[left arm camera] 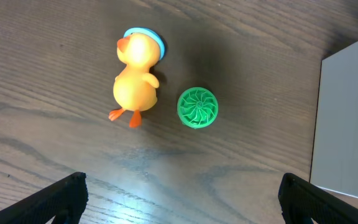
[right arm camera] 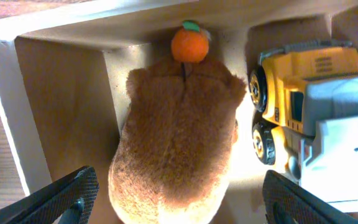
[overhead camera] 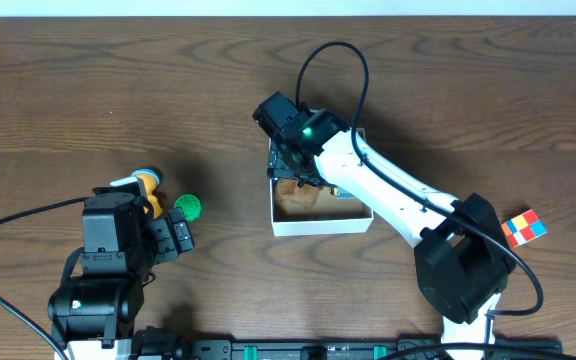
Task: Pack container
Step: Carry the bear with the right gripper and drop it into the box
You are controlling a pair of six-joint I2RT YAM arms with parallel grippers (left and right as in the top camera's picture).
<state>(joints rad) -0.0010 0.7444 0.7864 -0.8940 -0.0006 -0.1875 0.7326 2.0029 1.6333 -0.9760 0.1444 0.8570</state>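
- Hovering above the container [overhead camera: 320, 227], which sits near the middle of the surface [overhead camera: 88, 80], the right arm's jaws are spread wide and hold nothing. The right wrist view shows a brown plush [right arm camera: 179, 143] and a yellow truck [right arm camera: 309, 118] side by side inside it.
- The plush lies directly between those wide jaws, so a pad could catch its fur on the way up and drag it over the shallow wall.
- The left arm's jaws are equally wide and empty. In the left wrist view they sit at 6 o'clock of the duck [left arm camera: 135, 78] and the green disc [left arm camera: 197, 107].
- The disc lies just beside the duck, at its 3 o'clock. Closing on one may knock the other, and the disc could roll away.
- The box floor looks crowded; I judge that a further toy may perch on top and topple out.
- A coloured cube [overhead camera: 523, 228] lies well apart, at 3 o'clock of the container.
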